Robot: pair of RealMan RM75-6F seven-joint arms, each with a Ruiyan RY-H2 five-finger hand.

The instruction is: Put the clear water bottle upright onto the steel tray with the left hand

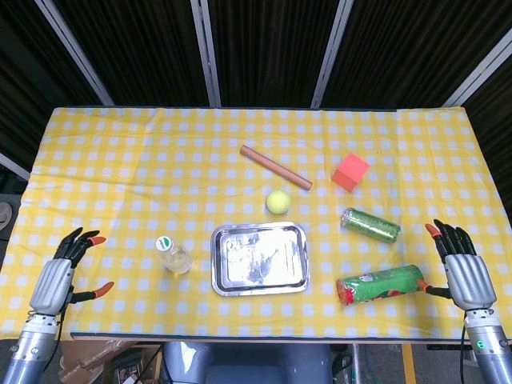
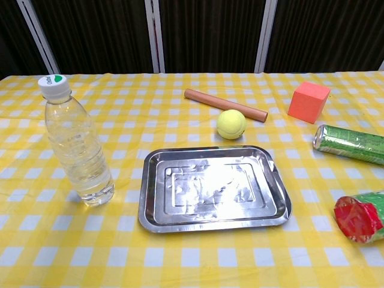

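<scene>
the left hand point(image 1: 58, 280), grey with orange fingertips, hovers over the table's front left corner with its fingers spread and nothing in them. to its right the clear plastic water bottle with a white cap point(image 2: 76, 144) stands upright on the yellow-and-white checked tablecloth point(image 1: 144, 172), long axis vertical, cap pointing straight up, near the table's front edge and just left of the rectangular steel tray point(image 2: 273, 198), apart from it. the tray lies flat, its long sides along the front edge. behind it sits a yellow tennis ball point(image 2: 231, 124), and behind that a brown wooden rod point(image 2: 225, 105) lying at a slant. toward the right edge are an orange-red cube point(image 2: 308, 101), a green shiny can on its side point(image 2: 348, 144), and a green tube-shaped packet with a red end point(image 2: 359, 217), also lying down, closest to the front edge. the right hand point(image 1: 462, 272) hovers at the front right corner, fingers spread, thumb tip just beside the packet; contact cannot be told.

only the head view shows the two hands and the whole table. only the chest view shows the bottle from the side, with its ribbed wall and the water in it.
</scene>
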